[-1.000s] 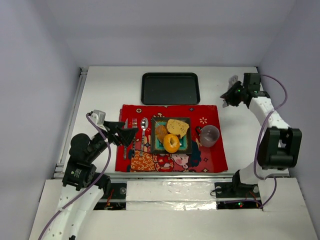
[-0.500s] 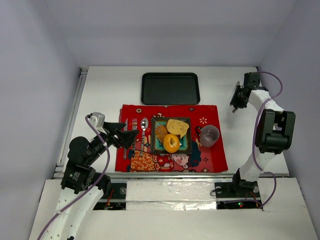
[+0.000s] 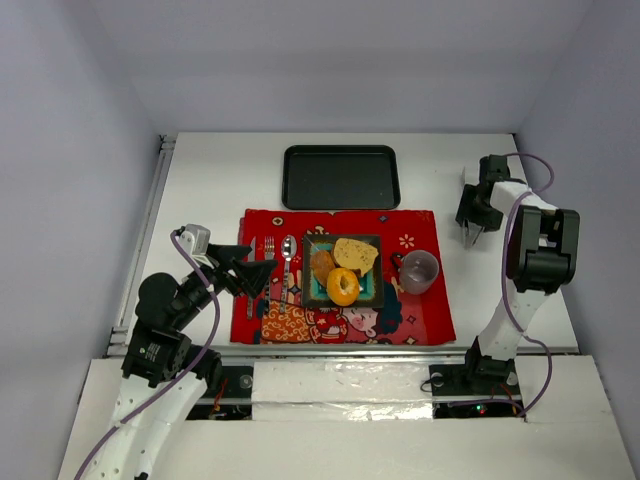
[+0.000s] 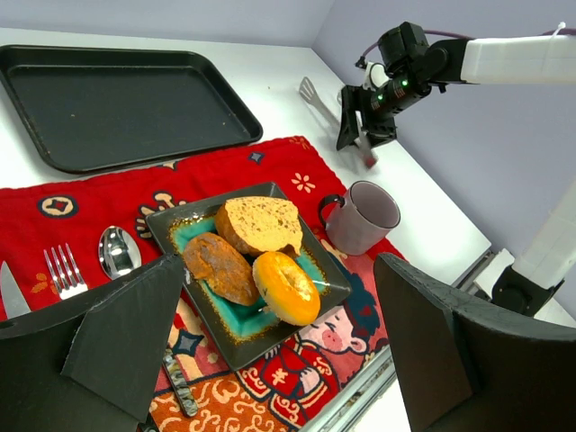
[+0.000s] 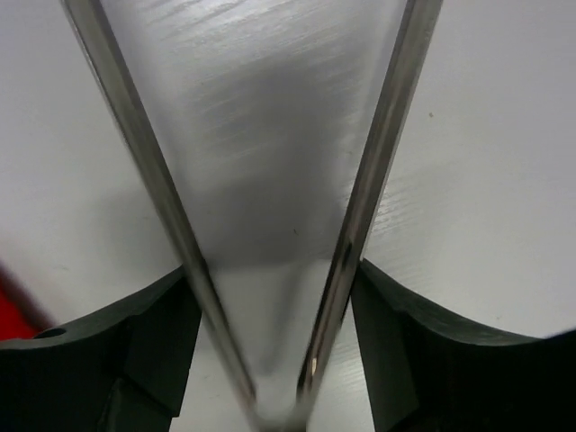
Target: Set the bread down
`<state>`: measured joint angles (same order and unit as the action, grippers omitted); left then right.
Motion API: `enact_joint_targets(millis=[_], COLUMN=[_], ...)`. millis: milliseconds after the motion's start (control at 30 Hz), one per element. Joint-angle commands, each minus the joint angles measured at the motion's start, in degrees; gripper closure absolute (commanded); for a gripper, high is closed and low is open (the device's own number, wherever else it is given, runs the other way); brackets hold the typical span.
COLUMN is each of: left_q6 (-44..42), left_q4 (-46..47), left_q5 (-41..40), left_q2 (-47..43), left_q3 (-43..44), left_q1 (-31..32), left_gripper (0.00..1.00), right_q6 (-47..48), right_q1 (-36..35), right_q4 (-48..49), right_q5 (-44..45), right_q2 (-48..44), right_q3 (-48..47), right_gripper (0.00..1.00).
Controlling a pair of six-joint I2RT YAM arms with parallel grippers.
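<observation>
Lower now at the right edge, the right gripper (image 3: 469,228) opens around metal tongs (image 5: 148,171); it should lay them flat, clear of the mug (image 3: 419,270). Meanwhile the left gripper (image 3: 258,273) gapes wide, empty.

Our left arm stretches forward and high, its gripper (image 3: 265,273) spread wide. Our right arm is folded, its gripper (image 3: 468,228) open around metal tongs (image 5: 360,180).
</observation>
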<state>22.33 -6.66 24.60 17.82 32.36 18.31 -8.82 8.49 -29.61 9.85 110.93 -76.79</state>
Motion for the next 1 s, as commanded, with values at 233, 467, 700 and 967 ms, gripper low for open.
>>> enact_joint_targets(millis=[233, 467, 700, 967], left_q6=[-0.62, -0.71, -0.09, 0.17], left_q4=[2.09, 0.77, 0.06, 1.21], left_q5=[0.1, -1.92, -5.69, -5.17], left_q2=[0.63, 0.02, -1.74, -1.57], left_q3=[0.51, 1.48, 1.3, 0.42], left_q1=[0.33, 0.33, 0.33, -0.2], left_gripper=[0.15, 0.13, 0.12, 0.14], right_q6=[-2.86, -18.84, -40.64, -34.08], right_q1=[-0.14, -4.08, -14.61, -16.58], right_q4=[-3.35, 5.82, 41.54, 26.22], right_q5=[2.9, -14.73, -40.07, -34.02], right_q2=[-3.44, -25.11, -60.63, -81.22], right_q3=[-9.5, -5.42, 30.36, 37.69], right_gripper=[0.03, 0.01, 0.96, 0.97])
